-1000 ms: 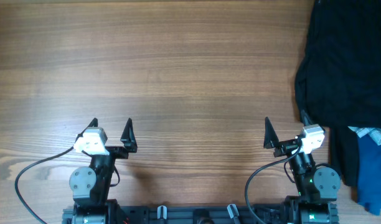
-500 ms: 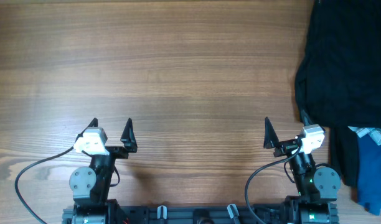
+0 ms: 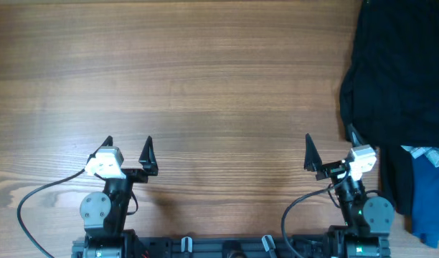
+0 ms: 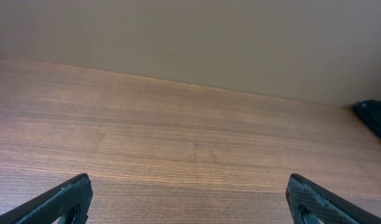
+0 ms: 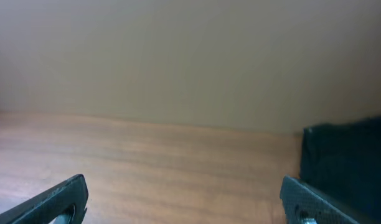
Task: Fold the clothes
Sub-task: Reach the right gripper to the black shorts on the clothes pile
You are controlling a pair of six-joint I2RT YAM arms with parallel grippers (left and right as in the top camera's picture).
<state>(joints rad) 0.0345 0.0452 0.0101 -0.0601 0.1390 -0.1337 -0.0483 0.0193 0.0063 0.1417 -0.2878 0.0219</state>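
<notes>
The black shorts (image 3: 399, 72) lie in a loose heap at the table's right edge, running from the top down past the right arm. They also show in the right wrist view (image 5: 349, 162) as a dark mass at the right, and as a sliver in the left wrist view (image 4: 372, 115). My left gripper (image 3: 128, 145) is open and empty near the front left. My right gripper (image 3: 330, 145) is open and empty, its right finger just beside the shorts' left edge.
A bright blue garment (image 3: 429, 197) with a bit of light fabric (image 3: 427, 153) on it lies at the front right corner, partly under the black cloth. Bare wooden table (image 3: 205, 86) spreads across the left and middle.
The right arm's wrist has shifted very slightly to the right and down. The left arm and the clothes have not moved.
</notes>
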